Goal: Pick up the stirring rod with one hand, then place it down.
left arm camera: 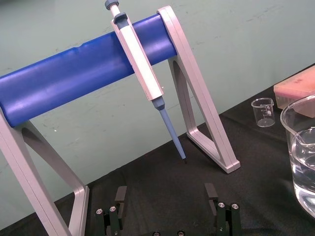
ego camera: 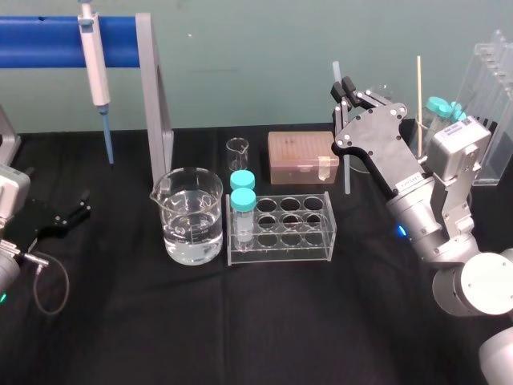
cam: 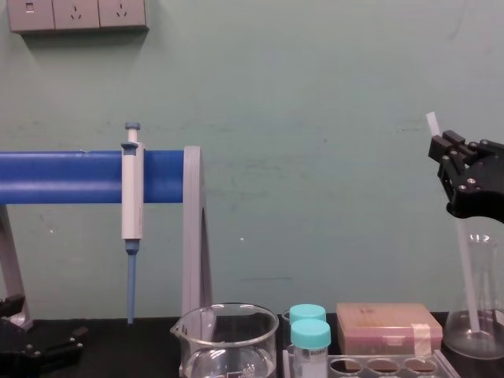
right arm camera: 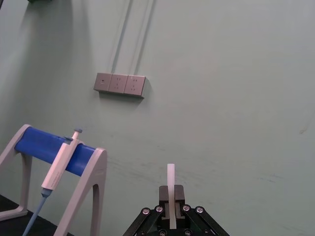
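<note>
Over black table (ego camera: 240, 321), raised right end effector (ego camera: 343, 87) clamps tilted stirring rod (ego camera: 346, 172).

Bare table (ego camera: 240, 321) before beaker (ego camera: 192, 216), rack (ego camera: 280, 230)

My head camera is looking down on the black table (ego camera: 240, 321), the chest camera sighting low across it; wrist cameras are peering past the left end effector (left arm camera: 166, 195) and right end effector (right arm camera: 171, 192), all four sharing the blue pipette stand (ego camera: 48, 42).
</note>
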